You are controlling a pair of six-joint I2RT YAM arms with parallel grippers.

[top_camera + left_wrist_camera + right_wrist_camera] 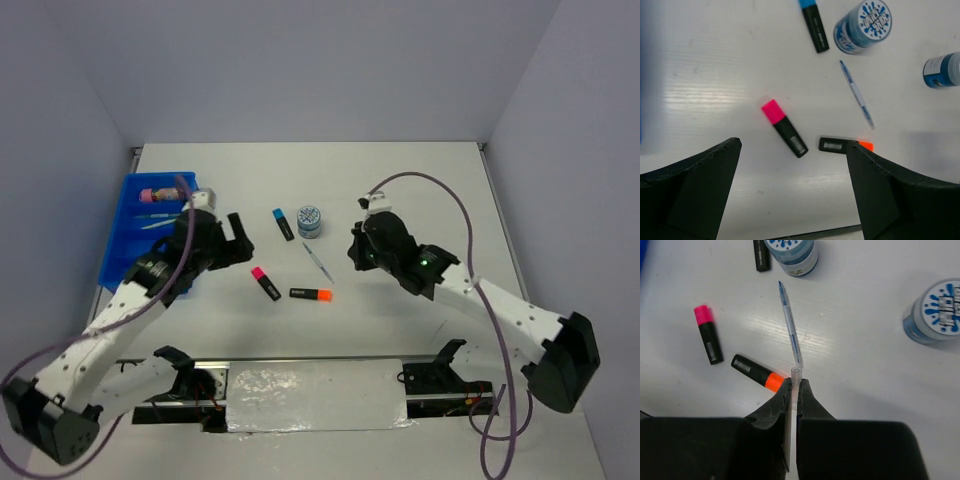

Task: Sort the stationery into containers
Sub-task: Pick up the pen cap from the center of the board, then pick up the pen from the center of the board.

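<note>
A blue-and-white patterned jar (pixel 310 220) stands on the white counter (pixel 420 170) and serves as the reference for everything else. Just to its left lies a blue-capped highlighter (pixel 814 25). On its near side a thin blue pen (pixel 790 325) lies at a slant. Farther toward the near edge lie a pink-capped highlighter (pixel 784 127) and, to the right of that one, an orange-capped highlighter (pixel 756 372); the two do not touch. A second jar stands to the right of the first, apart from it. Well to the left of the jar sits the blue tray (pixel 125 225). A pink tube (pixel 156 193) lies in the tray's far compartment and pale thin pens (pixel 160 222) lie in the compartment nearer than that. The left gripper (pixel 242 240) hangs between the tray and the jar, above the counter, its fingers (pixel 705 185) spread wide with nothing between them; its wrist view looks down on the pink-capped highlighter. The right gripper (pixel 794 385) is to the right of the jar and a little nearer, above the counter. Its fingers (pixel 772 407) are pressed together on a thin clear pen (pixel 795 373), whose end sticks out just past the fingertips.
</note>
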